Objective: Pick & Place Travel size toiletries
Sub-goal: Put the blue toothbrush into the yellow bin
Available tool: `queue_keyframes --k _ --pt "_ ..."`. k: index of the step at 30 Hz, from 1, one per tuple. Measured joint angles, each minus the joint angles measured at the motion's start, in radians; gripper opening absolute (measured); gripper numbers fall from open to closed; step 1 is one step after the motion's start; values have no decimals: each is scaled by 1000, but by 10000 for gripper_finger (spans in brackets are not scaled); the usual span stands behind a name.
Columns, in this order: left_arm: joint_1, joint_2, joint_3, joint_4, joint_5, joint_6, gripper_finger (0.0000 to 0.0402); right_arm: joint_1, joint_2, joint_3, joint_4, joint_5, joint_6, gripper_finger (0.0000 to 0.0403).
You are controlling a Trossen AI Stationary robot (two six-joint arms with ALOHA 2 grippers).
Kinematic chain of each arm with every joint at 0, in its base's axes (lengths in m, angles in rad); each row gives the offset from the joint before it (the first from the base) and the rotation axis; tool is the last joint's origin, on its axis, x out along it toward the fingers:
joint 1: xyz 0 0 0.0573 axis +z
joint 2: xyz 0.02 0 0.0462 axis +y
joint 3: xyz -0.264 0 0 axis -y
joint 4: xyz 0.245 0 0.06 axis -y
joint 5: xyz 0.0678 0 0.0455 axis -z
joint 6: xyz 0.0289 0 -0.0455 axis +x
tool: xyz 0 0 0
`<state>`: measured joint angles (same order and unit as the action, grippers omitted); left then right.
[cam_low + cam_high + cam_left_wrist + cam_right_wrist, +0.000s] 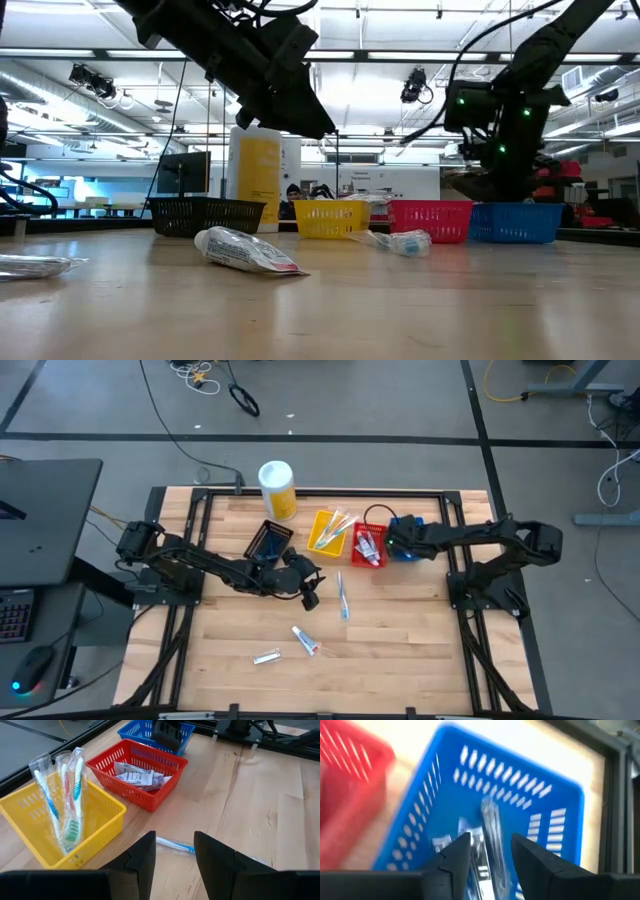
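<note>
I see the left gripper (311,592) empty, fingers parted, just left of the loose blue toothbrush (343,596), whose long axis runs near-to-far mid-table. The right gripper (490,851), fingers parted, hangs over the blue tray (520,785).

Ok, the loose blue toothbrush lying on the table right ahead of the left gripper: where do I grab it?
Probably mid-handle, from straight above. The toothbrush lies flat on bare wood, apart from the baskets, so set the open left gripper with its fingers across its thin length.
</note>
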<state>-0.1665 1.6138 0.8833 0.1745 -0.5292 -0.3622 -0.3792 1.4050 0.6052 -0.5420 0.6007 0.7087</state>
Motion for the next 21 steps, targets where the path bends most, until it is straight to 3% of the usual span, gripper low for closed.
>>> queue_keyframes --k 5,14,21 --pt "0 0 0 0 4 4 142 8 -1 62 36 10 9 161" --pt "0 0 0 0 3 19 142 102 -1 78 472 -181 -196 162" --pt "0 0 0 0 0 3 142 184 -1 77 588 -168 -333 162"
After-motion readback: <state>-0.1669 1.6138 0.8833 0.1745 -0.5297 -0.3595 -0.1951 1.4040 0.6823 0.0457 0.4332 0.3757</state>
